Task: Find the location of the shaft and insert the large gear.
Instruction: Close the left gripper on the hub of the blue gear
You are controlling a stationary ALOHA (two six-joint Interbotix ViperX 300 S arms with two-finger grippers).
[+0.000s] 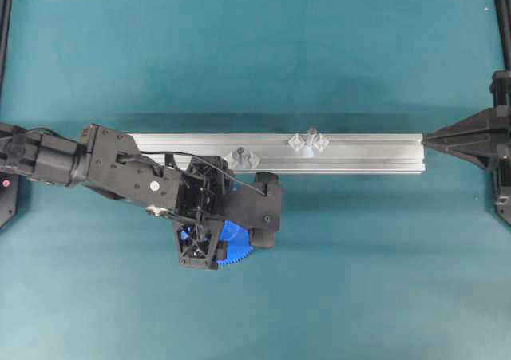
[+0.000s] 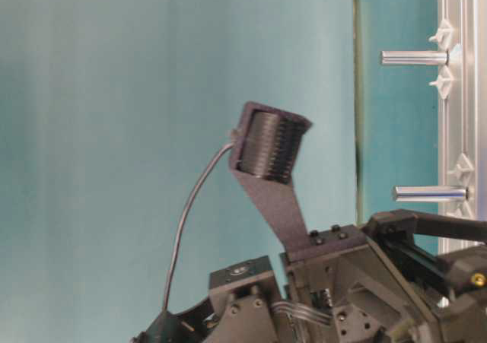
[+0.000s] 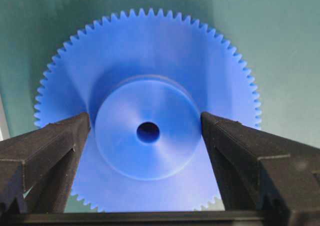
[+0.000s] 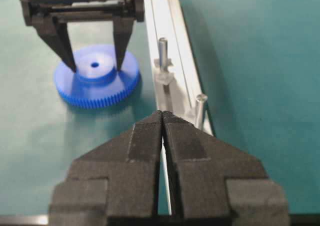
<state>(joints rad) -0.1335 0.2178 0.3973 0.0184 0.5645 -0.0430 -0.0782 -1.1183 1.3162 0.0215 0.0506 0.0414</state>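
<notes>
The large gear [image 3: 150, 85] is a bright blue toothed disc lying flat on the teal table [image 1: 359, 280], just in front of the rail. My left gripper [image 3: 145, 118] hangs over it, open, with one finger on each side of the raised hub [image 4: 95, 68] and close to its edge. From overhead the left gripper [image 1: 200, 244] hides most of the gear [image 1: 233, 244]. The shaft [image 1: 310, 136] stands upright on the rail between two clear mounts, to the right of the gear. My right gripper [image 4: 162, 114] is shut and empty at the rail's right end, with the shaft [image 4: 200, 108] well to the left of its tips.
The aluminium rail [image 1: 367, 152] runs left to right across the middle of the table. A second metal shaft [image 1: 241, 157] with clear mounts stands on it beside the left wrist. Black frame posts [image 1: 505, 25] line the table's sides.
</notes>
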